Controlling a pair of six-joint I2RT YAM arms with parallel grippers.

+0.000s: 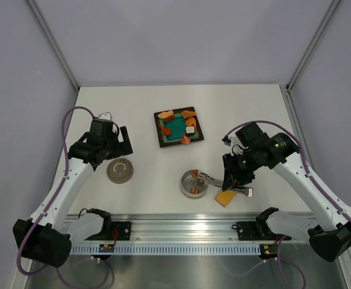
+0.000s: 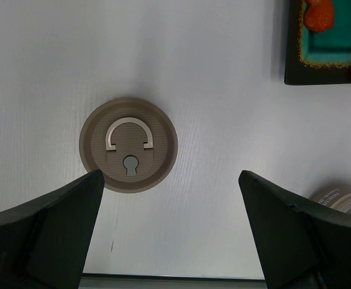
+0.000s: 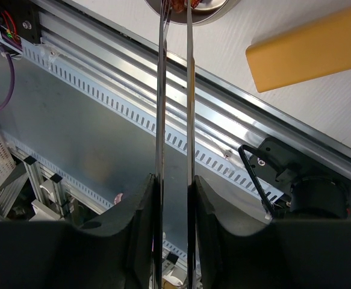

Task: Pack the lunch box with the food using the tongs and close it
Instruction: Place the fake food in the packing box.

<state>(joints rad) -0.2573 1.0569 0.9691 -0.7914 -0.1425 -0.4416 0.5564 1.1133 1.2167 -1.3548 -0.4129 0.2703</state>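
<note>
Nearest the rail: a yellow-orange bar [image 1: 225,197] lay flat on the tabletop [image 1: 151,201], just right of the lunch box [image 1: 182,183]. It was not part of the job. The lunch box sat open near the front edge, a little right of centre. A few orange-brown pieces of food [image 1: 194,192] lay on its floor (two or three; too small to count surely).

Tongs [image 3: 188,96]: gripped part-way along by the right end effector [image 3: 175,180]. Its fingers pressed on both arms from outside, squeezing them almost parallel with a narrow gap between. The long axis ran roughly left–right across the tabletop. The joined end stuck out to the right of the fingers; the tips pointed left, over the rim and into the lunch box. Something reddish-brown showed at the tips in the wrist view; could not tell whether it was pinched or just lying there.

Lid [image 2: 128,144]: flat on the tabletop, handle mark up, well left of the lunch box. The left end effector [image 2: 170,176] hung above it, fingers spread wide, holding nothing.

Farthest: a black plate [image 1: 158,129] carrying several orange and red pieces plus the white cube [image 1: 190,129].

Judgement: packing begun, most of the food yet to move; closing not started.
</note>
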